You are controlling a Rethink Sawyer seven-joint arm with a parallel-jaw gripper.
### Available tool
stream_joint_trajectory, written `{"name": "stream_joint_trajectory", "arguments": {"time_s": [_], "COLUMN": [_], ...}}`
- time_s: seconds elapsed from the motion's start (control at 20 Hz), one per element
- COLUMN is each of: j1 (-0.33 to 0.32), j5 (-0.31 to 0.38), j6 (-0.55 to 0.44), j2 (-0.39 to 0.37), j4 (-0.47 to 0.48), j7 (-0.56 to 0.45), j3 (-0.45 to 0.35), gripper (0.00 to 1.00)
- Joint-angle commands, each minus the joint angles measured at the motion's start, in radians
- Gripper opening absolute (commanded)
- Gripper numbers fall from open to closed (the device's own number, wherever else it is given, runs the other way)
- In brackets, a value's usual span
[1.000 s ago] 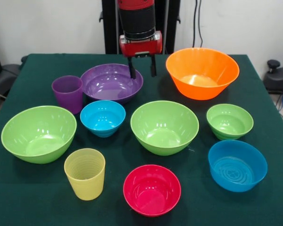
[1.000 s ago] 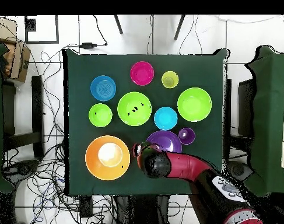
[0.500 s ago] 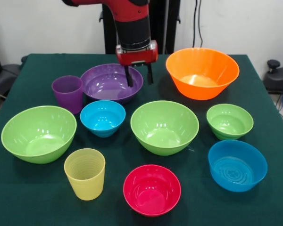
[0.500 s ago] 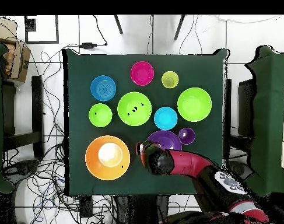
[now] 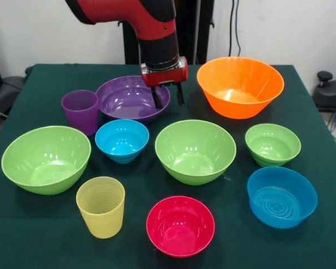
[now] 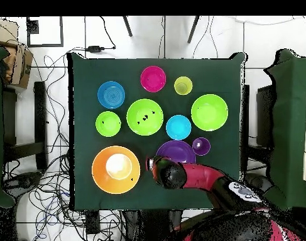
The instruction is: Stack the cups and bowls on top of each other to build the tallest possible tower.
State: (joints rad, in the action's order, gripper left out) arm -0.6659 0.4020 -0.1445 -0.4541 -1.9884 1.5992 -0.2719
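My gripper (image 5: pixel 168 96) is open, its two dark fingers straddling the right rim of the shallow purple bowl (image 5: pixel 129 100), one inside and one outside. In the overhead view the gripper (image 6: pixel 156 164) sits at that bowl's (image 6: pixel 178 150) left edge. The large orange bowl (image 5: pixel 240 86) stands to the right, empty, and shows in the overhead view (image 6: pixel 115 169). The purple cup (image 5: pixel 80 111) stands left of the purple bowl. The ribbed yellow cup (image 5: pixel 101 206) stands near the front. Nothing is stacked.
Loose on the green cloth: a large green bowl (image 5: pixel 46 158) at left, a small blue bowl (image 5: pixel 122 140), a green bowl (image 5: pixel 195 151) in the middle, a small green bowl (image 5: pixel 273 144), a blue bowl (image 5: pixel 281 196) and a pink-red bowl (image 5: pixel 180 225).
The gripper has come down and shifted slightly, from above the purple bowl's right rim to straddling it. No bowl or cup has moved.
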Motion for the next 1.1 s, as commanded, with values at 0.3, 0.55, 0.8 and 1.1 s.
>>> {"name": "stream_joint_trajectory", "arguments": {"time_s": [0.3, 0.55, 0.8, 1.1], "j1": [0.016, 0.031, 0.041, 0.054], "j5": [0.08, 0.086, 0.078, 0.065], "j6": [0.025, 0.003, -0.001, -0.013], "j2": [0.073, 0.065, 0.053, 0.025], "j4": [0.108, 0.11, 0.108, 0.098], "j7": [0.029, 0.018, 0.026, 0.038], "j3": [-0.088, -0.08, -0.077, -0.068], "gripper": [0.0, 0.0, 0.0, 0.0]}}
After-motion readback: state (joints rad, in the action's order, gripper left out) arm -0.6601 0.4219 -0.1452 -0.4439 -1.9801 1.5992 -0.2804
